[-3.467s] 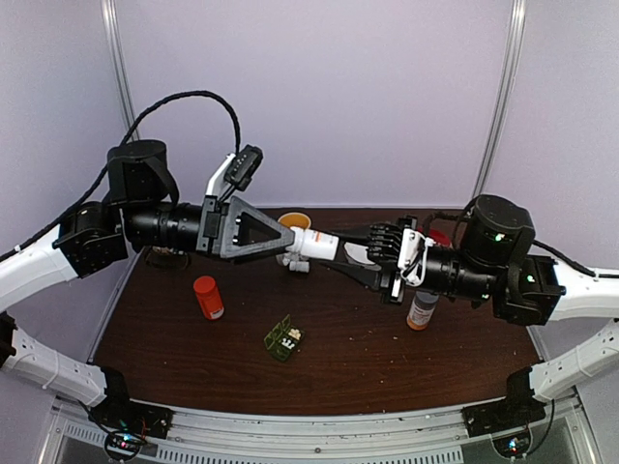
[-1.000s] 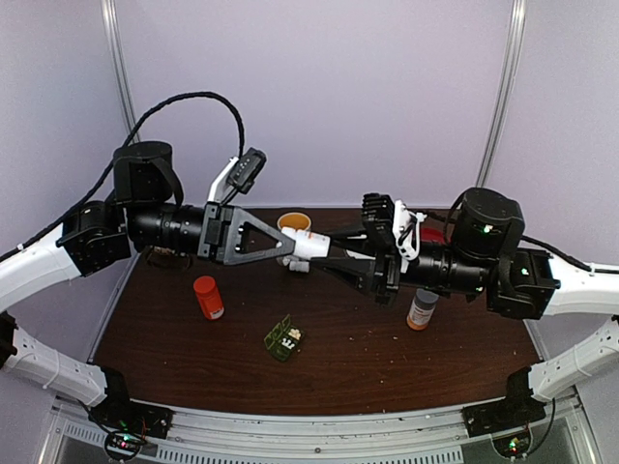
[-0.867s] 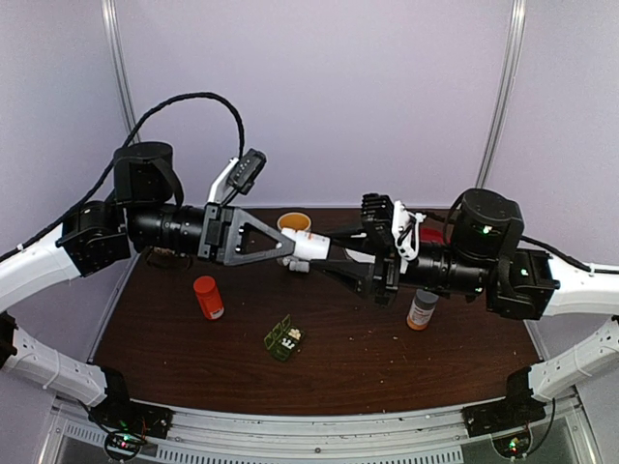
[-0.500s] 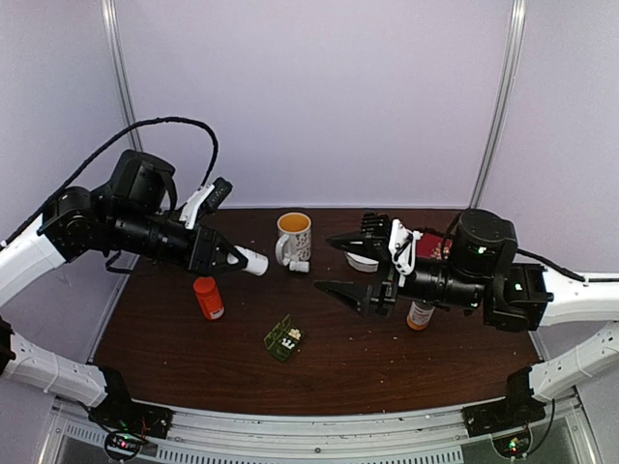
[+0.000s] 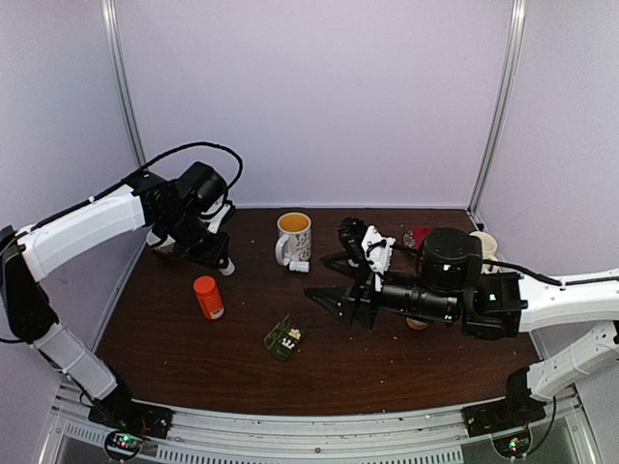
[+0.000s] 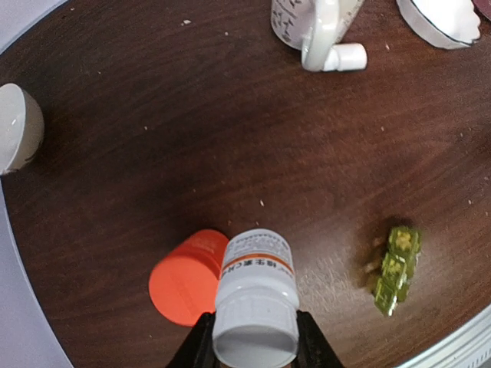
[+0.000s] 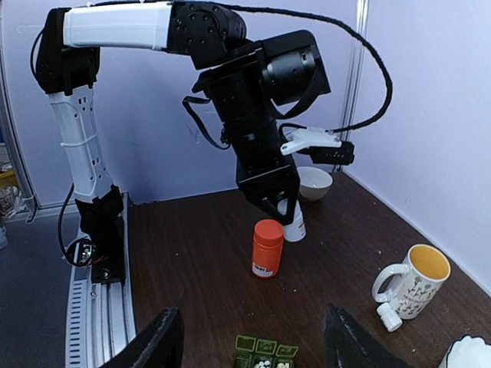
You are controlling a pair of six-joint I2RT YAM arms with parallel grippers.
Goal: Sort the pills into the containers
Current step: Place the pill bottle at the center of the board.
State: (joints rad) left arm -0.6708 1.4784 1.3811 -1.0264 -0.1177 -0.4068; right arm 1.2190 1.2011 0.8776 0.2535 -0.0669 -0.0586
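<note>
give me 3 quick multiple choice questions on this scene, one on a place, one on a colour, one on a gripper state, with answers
1. Where is the green pill box?
A on the table, in front of the mug, towards the arm bases
B inside a bowl
C on a shelf

2. What colour is the upright bottle left of the pill box?
A blue
B orange
C black

3. The left gripper is:
A open and empty
B shut on a spoon
C shut on a white bottle

Answers:
1 A, it lies on the wood nearer the bases than the mug.
2 B, body and cap are both orange.
3 C, the left wrist view shows the bottle between its fingers.
</note>
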